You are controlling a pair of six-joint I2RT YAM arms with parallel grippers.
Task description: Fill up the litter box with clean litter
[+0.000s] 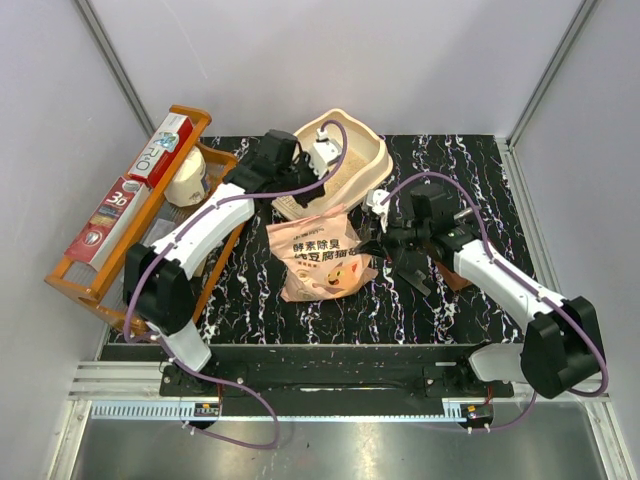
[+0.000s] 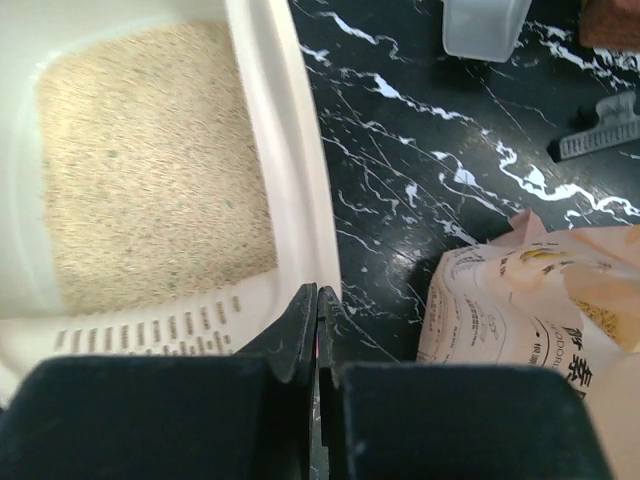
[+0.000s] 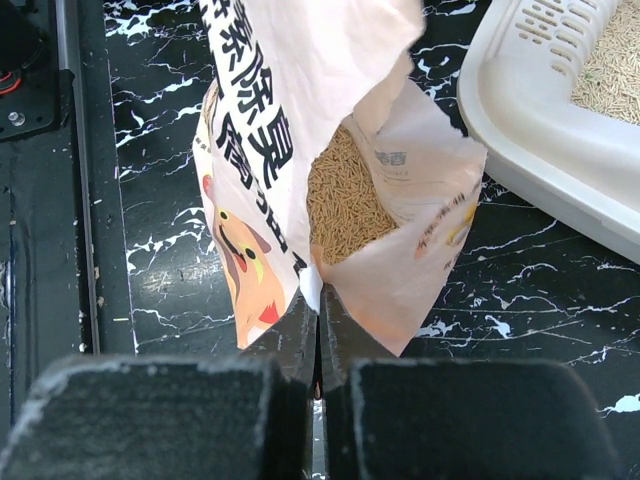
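Top view: the litter box [image 1: 372, 165] lies beyond both grippers, with the pink bag [image 1: 325, 255] between the arms.
Left wrist: the left gripper [image 2: 318, 305] is closed on nothing, tips at the box rim. Clean litter [image 2: 150, 160] lies ahead-left, inside the box.
Right wrist only: the right gripper [image 3: 318, 312] pinches the open bag's lower edge.

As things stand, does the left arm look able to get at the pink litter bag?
Probably yes. The left pincer, shut, sits at the litter box rim, and the pink bag lies just beside it with only bare table between. The right pincer appears to pinch the bag's open edge.
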